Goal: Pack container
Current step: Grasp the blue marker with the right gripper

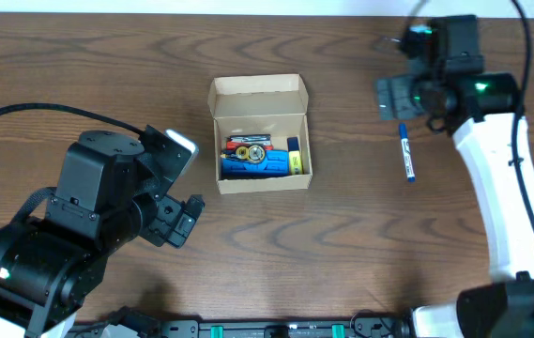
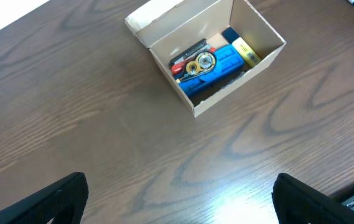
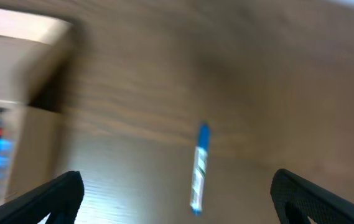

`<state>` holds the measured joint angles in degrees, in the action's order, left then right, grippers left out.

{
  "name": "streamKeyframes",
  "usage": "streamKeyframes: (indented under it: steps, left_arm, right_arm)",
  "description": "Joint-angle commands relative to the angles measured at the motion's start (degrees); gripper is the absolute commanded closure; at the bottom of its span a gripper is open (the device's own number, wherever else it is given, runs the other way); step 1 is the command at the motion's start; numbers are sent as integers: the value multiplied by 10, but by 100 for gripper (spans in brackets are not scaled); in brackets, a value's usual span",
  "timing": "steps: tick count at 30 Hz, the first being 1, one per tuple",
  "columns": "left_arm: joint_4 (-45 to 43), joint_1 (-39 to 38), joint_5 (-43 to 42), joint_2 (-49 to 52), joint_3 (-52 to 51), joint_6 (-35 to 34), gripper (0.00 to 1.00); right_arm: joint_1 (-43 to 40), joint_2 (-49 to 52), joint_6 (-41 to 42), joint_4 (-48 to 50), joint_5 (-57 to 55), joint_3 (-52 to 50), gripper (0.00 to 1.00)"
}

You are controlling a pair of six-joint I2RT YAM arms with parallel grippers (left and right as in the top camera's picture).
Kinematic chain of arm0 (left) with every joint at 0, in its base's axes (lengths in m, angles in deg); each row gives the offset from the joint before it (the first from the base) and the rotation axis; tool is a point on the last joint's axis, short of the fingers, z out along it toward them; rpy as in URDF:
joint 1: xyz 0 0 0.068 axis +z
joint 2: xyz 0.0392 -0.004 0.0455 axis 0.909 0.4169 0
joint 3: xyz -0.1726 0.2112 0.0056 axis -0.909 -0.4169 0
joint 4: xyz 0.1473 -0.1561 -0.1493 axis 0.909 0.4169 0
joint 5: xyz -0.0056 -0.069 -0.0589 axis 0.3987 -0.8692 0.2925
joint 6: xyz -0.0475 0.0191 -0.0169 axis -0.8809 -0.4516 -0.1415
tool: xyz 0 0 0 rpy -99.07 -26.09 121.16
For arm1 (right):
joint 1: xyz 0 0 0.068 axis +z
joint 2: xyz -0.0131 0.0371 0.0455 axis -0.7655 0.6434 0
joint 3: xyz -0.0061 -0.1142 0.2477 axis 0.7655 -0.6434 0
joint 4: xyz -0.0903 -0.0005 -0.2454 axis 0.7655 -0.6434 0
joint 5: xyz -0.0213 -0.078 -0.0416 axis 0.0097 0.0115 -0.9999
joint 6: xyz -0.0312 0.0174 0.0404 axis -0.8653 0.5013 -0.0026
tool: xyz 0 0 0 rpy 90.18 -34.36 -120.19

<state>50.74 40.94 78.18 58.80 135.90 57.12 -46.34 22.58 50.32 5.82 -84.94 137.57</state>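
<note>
The tan cardboard container [image 1: 262,178] stands open at the table's middle, its flap lid back. Inside lie a blue block, a red piece with yellow rings and a yellow item with a dark blue cap. It also shows in the left wrist view [image 2: 214,102] and, blurred, at the left of the right wrist view [image 3: 21,143]. A blue and white marker [image 1: 405,152] lies on the table right of the box, and shows between my right fingers [image 3: 198,167]. My right gripper [image 1: 400,97] is open, empty, above and beyond the marker. My left gripper [image 1: 184,218] is open, empty, front left of the box.
The wood table [image 1: 342,253] stretches all round. The right arm's white link [image 1: 501,188] runs down the right side. A black rail with keys lies along the front edge [image 1: 276,329].
</note>
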Motion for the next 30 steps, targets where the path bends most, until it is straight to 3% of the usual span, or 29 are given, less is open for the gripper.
streamKeyframes:
  steps: [1,8,24,30]
  left_arm:
    - [2,2,-6,0,0,6,5]
    - [2,2,-6,0,0,6,5]
    - [2,2,-6,0,0,6,5]
    - [2,3,-6,0,0,6,5]
  right_arm:
    - [-43,24,54,1,-6,-47,1]
    - [-99,52,57,35,21,-132,1]
    - [-108,53,1,315,59,-346,1]
    - [-108,53,-5,392,73,-397,6]
